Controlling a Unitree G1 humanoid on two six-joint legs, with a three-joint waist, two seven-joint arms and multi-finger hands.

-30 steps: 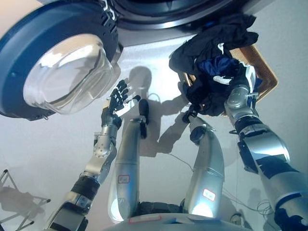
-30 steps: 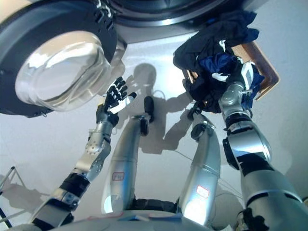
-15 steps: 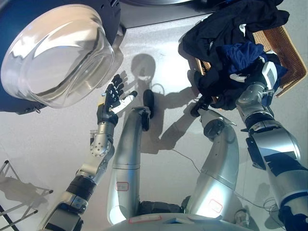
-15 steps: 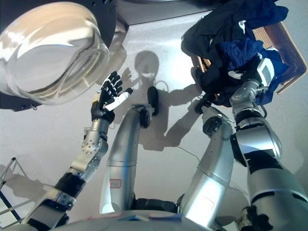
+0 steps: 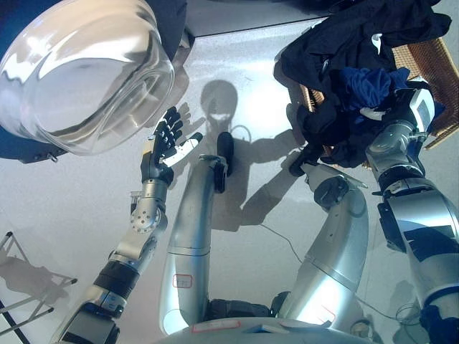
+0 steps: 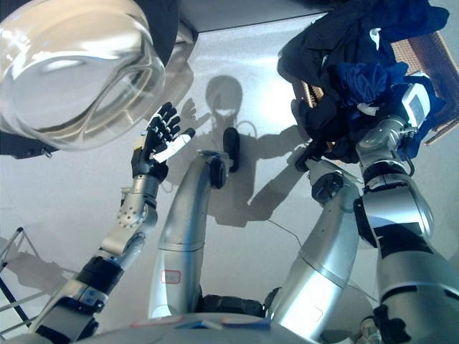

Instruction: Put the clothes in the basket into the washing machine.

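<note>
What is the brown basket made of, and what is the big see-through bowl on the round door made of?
The brown basket looks woven, perhaps wicker or rattan: a criss-cross weave shows on its wall. The see-through bowl on the dark blue door looks like glass or clear plastic: it is shiny and transparent.

We found no text, label, number or sign that could be read anywhere in either view. The clear domed glass of the round dark-blue washing machine door (image 5: 86, 72) carried no lettering we could make out. The woven brown wicker basket (image 5: 430, 68) bore none either, and the white patches on the dark heap of black and blue clothes (image 5: 358, 64) were too small to read.
</note>
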